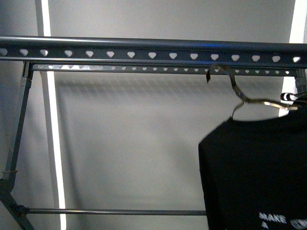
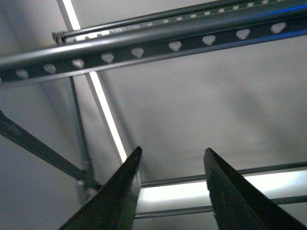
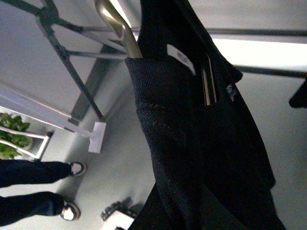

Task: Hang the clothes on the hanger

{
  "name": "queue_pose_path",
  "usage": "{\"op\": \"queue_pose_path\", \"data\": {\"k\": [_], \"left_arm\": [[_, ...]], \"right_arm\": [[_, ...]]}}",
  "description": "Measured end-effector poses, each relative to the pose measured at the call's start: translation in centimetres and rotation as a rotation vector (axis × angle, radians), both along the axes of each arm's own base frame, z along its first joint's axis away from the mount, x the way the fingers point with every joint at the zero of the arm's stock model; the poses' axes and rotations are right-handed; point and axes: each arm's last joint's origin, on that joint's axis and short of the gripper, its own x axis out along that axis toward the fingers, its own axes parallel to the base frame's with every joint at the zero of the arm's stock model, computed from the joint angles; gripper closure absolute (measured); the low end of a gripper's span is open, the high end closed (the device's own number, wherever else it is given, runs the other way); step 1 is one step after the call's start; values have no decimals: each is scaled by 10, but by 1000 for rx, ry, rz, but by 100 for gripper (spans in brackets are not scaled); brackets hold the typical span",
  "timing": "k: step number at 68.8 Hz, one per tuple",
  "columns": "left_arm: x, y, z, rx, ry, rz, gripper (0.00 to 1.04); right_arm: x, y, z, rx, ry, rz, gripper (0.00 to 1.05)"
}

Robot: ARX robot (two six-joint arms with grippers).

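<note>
Though cut off by the front view's right and bottom edges, easy to place the T-shirt [image 1: 254, 172]: low on the right, black, draped on a brass-coloured wire coat hanger [image 1: 261, 102], white "MAKE A" lettering just showing at the very bottom. Hangs below the rack [image 1: 144, 54], whose long dark grey bar, pierced by a row of heart-shaped holes, crosses the whole frame. Behind that bar and slightly lower, a second pierced bar. Coat hanger's hook reaching up to this rear bar, but touching or merely beside it, cannot tell. Slanted leg [image 1: 14, 143] at far left, thin lower crossbar [image 1: 115, 211] near the bottom, bright upright light strip [image 1: 53, 143] on the grey wall behind.

At the right edge, beside the coat hanger's arm, only a dark sliver of the right gripper [image 1: 290, 97]; fingers closed or apart — cannot tell. From the right wrist: dark shirt fabric filling the middle, white neck label [image 3: 181, 56], brass-coloured wire entering the collar. Further off, rack legs, a person's legs [image 3: 29, 191] in blue jeans and sneakers, and a green plant [image 3: 10, 136].

From the left wrist: left gripper [image 2: 172, 150] pointing up toward the pierced bar, dark fingers [image 2: 120, 191] spread apart, holding nothing — well short of the bar.
</note>
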Motion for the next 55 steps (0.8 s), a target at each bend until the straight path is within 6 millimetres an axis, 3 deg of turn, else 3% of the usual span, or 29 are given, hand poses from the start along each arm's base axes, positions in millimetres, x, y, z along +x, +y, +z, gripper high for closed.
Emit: {"op": "queue_pose_path", "data": {"k": [8, 17, 32, 55], "left_arm": [[-16, -4, -51, -69, 49, -17, 101], [-34, -4, -82, -90, 60, -14, 101], [-59, -3, -105, -96, 58, -13, 101], [-91, -3, -130, -96, 54, -13, 101]], "right_arm": [[5, -1, 19, 47, -63, -26, 102], [8, -1, 37, 95, -97, -68, 102], [27, 1, 63, 162, -134, -143, 102], [101, -22, 66, 333, -28, -386, 102]]}}
